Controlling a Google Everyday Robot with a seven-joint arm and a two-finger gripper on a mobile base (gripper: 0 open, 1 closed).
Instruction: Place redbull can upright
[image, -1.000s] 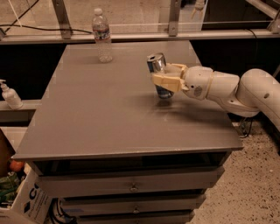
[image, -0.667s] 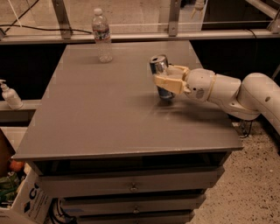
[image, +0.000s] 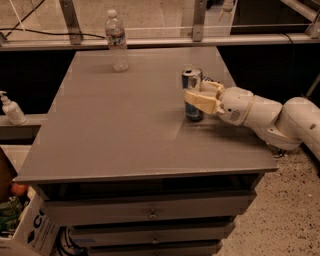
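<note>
The redbull can (image: 192, 82) stands upright on the grey table (image: 125, 130), right of the middle, its silver top showing and its base on the surface. My gripper (image: 199, 95) reaches in from the right on a white arm. Its cream fingers (image: 200, 100) wrap around the can's middle, one in front and one behind.
A clear plastic water bottle (image: 116, 41) stands near the table's far edge, left of the middle. A railing (image: 150, 42) runs behind the table. Drawers (image: 150, 212) sit under the tabletop. A soap bottle (image: 11, 108) stands on a ledge at left.
The can has gone from slightly tilted to upright, with its base on the table. The gripper still holds it and shifted a little with it.
</note>
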